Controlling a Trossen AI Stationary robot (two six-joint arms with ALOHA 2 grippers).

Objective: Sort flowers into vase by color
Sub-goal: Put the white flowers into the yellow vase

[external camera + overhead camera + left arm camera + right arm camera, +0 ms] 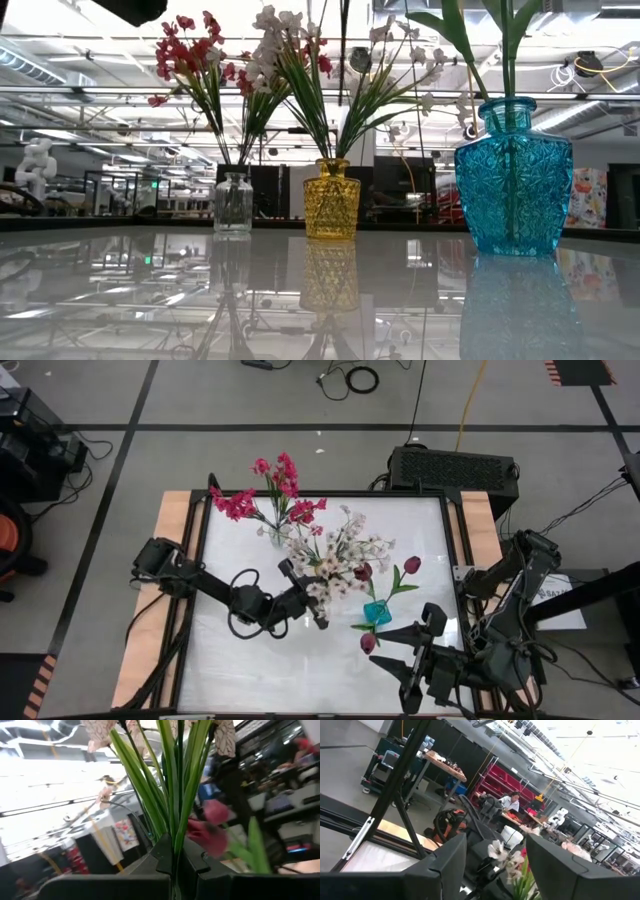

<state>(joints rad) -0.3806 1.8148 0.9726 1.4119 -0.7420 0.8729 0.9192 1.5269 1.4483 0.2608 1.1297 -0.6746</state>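
Magenta-pink flowers (280,490) stand in a clear vase (233,203). White flowers (345,550) stand in a yellow vase (331,198). Maroon tulip buds (411,564) rise from a teal vase (377,612), which is nearest in the low view (513,175). My left gripper (322,592) is above the table's middle, beside the white bunch, shut on green stems of a white sprig (172,795). My right gripper (415,660) hovers near the front right, open, with nothing between its fingers (452,865). My left gripper pinches a bundle of thin green stems and leaves (175,851) of the white sprig between its two fingers (162,857). The fingers come from the table's left, tilted upward. The stems fan up and away toward the blossoms; the part below the fingers is hidden.
A bare white tabletop (260,670) lies in front of the vases. Wooden strips (170,530) border the table's left and right sides. A black box (452,468) sits behind the far right corner. A maroon bud (367,643) hangs low beside the teal vase.
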